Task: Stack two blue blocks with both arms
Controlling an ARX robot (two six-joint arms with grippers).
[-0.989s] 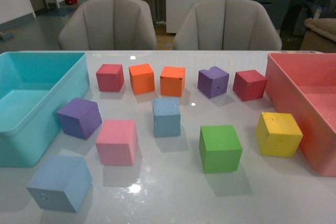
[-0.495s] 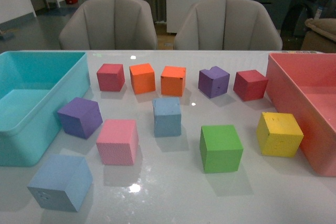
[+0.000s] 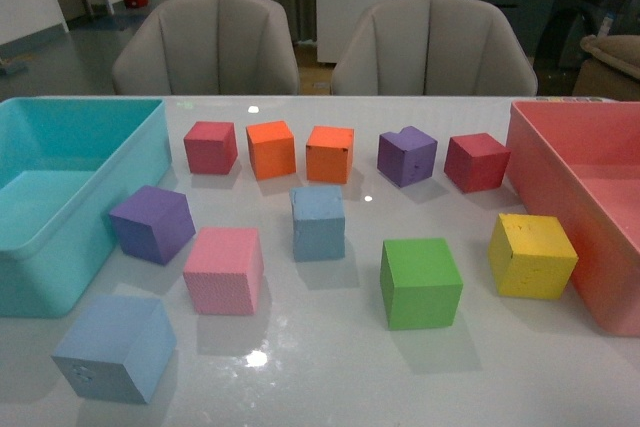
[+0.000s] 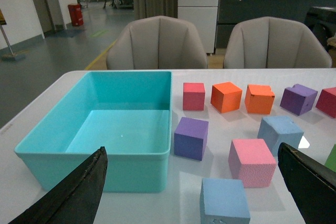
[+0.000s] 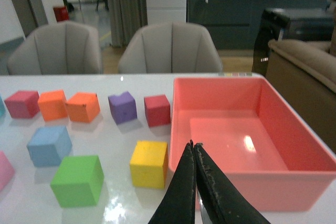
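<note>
Nothing on the worktop [image 3: 330, 377] has shifted since a second ago; every cube lies where it lay; the steel-blue block [image 3: 318, 222] sits mid-worktop, flat and alone, with clear gaps on all sides, the pink cube [image 3: 223, 269] nearer and to its left, the green cube [image 3: 420, 282] nearer and to its right, two orange cubes [image 3: 300, 151] behind it; the paler blue block [image 3: 113, 347] rests close to the near edge, just off the near corner of the turquoise bin [image 3: 60, 247], turned a little, apart from the pink cube behind it; the purple cube [image 3: 152, 223] stands beside the bin's wall; the yellow cube [image 3: 531, 255] lies just beside the red bin [image 3: 560, 177]; bare worktop runs along the near edge from the paler block past the green cube to the red bin; the left jaws are spread wide and grasp nothing, the paler block showing between them in the wrist view; the right jaws are pressed together, empty, above the red bin's near wall.
</note>
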